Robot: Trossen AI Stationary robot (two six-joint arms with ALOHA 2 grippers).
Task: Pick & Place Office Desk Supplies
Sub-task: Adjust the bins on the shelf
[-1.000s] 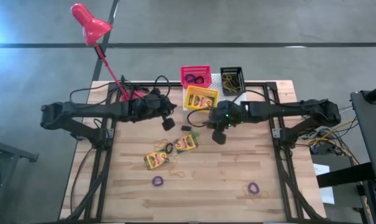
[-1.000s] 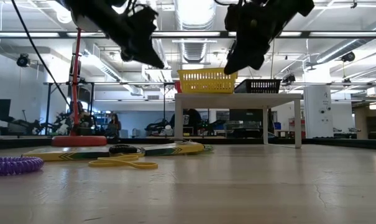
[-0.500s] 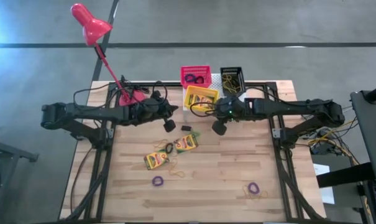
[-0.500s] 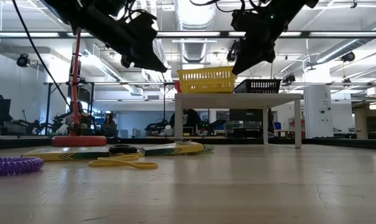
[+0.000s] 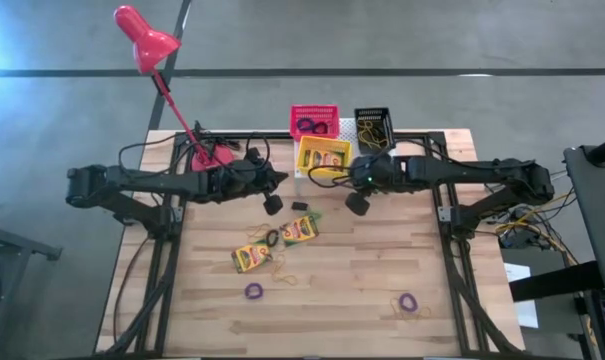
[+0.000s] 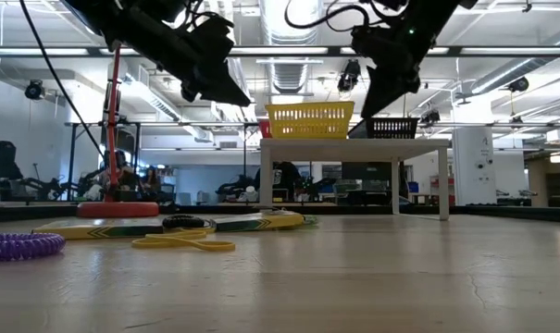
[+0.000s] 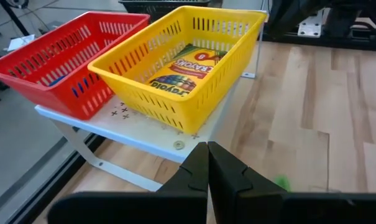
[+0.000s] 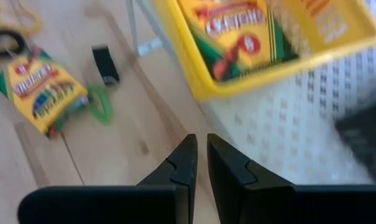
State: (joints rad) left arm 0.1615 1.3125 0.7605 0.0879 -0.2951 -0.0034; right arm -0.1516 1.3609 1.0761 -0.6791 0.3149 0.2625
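Since a second ago, your right gripper (image 5: 357, 204) has drawn back from mid-table toward the white shelf (image 5: 348, 130) at the far edge, and now hangs above the wood just beside the yellow basket (image 5: 323, 155). Your left gripper (image 5: 273, 204) has barely shifted and hovers on the basket's other side, near the base of the red lamp (image 5: 145, 41).

On the shelf, the yellow basket holds one crayon box (image 7: 178, 66). Behind it stand a pink-red basket (image 5: 314, 122) and a black basket (image 5: 373, 124), each with loops inside that are too small to tell apart.

On the bare tabletop (image 5: 382, 270) lie two more crayon boxes: one near the centre (image 5: 300, 229), another closer to you and left of it (image 5: 250, 257). A black loop (image 5: 272, 238) lies between them, a yellow loop (image 5: 285, 274) just beyond the nearer box, and two purple loops, one (image 5: 253, 291) near the front and one (image 5: 409, 301) toward the front right. A small dark block (image 5: 300, 206) sits between the two grippers.

From table height, the arms are cut off at the top, and the right arm covers part of the black basket.

Your left gripper's fingers (image 7: 194, 173) are pressed together, holding nothing. Your right gripper's fingers (image 8: 183, 163) stand almost together with a thin gap, also empty. Neither touches anything.
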